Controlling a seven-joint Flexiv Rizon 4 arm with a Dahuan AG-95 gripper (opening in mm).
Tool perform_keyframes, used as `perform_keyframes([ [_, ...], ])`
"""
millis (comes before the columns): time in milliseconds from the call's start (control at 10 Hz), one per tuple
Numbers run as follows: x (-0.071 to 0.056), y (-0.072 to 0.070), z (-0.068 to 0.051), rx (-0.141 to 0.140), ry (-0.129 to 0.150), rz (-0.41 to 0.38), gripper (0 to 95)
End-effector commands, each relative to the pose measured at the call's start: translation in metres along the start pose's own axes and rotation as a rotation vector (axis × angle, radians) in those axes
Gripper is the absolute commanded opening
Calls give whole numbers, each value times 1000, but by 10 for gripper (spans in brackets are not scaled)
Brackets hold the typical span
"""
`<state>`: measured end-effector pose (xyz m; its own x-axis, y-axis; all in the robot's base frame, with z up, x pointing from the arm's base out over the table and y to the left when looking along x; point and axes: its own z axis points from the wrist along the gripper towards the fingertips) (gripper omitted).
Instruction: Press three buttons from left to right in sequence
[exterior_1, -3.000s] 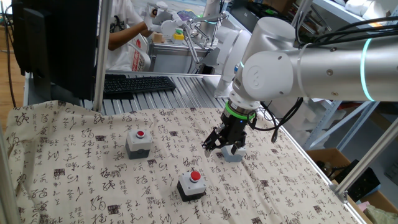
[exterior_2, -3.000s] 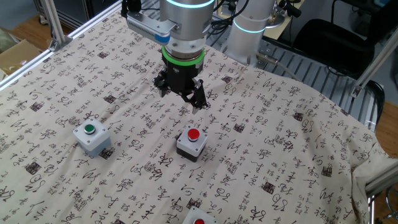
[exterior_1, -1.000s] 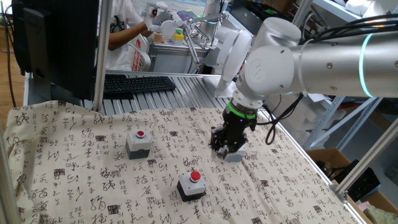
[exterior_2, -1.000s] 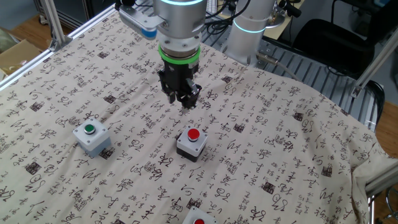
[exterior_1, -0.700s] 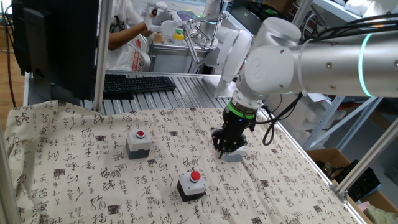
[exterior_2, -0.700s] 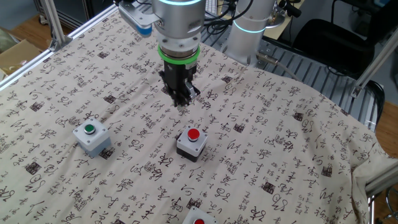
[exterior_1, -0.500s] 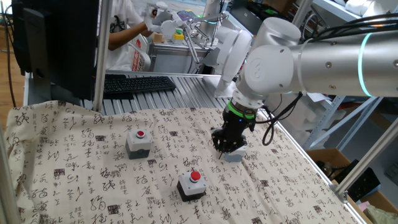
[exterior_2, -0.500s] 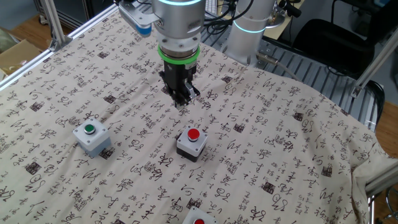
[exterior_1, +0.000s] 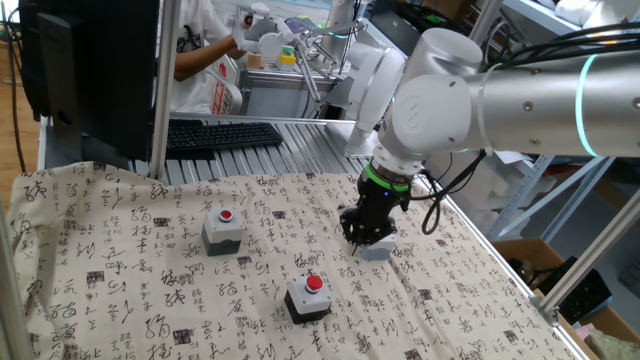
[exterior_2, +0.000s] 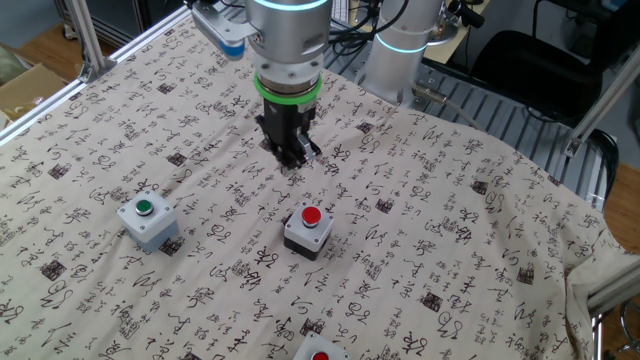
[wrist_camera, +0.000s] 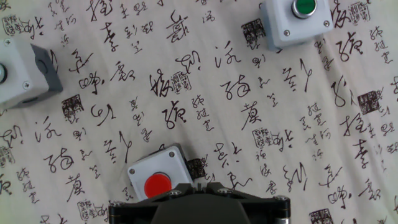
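The three buttons sit on separate small boxes spread over a cloth-covered counter (exterior_1: 120, 290), none of them touched by the arm. Nearest in the one fixed view is the black-and-white box with the big red dome (exterior_1: 308, 296). Behind it to the left stands the grey box with the small red button (exterior_1: 223, 229). Farther right, the light grey box with the green button (exterior_2: 147, 220) is mostly hidden in that view behind the pincer (exterior_2: 290, 160). The pincer hangs above bare cloth, a little beyond the dome box and apart from all three. In the other fixed view its fingers look narrow, pressed together with no gap showing; the hand view shows only the hand's lower edge, so the tips cannot be checked there. My judgement is that no press is under way and the arm must travel to the grey box if that counts as the leftmost. The main risk is order: the pincer is closer to the dome box and the green one, though a short drop here would meet only cloth. The small red button is also a tight target, and an off-centre push could tip or slide the loose box on the cloth.
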<state>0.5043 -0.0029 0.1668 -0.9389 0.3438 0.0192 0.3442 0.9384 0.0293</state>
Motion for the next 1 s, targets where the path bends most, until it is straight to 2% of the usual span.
perform_keyframes([
  [100, -11, -2, 3, 8, -3, -10, 0],
  [200, -13, -3, 4, 6, -4, -11, 0],
  [300, -23, -8, 8, 0, -5, -21, 0],
  [500, -35, -13, 11, 2, -6, -36, 0],
  [700, -57, -25, 15, 0, -3, -65, 0],
  [1000, -81, -38, 19, 9, -4, -109, 0],
])
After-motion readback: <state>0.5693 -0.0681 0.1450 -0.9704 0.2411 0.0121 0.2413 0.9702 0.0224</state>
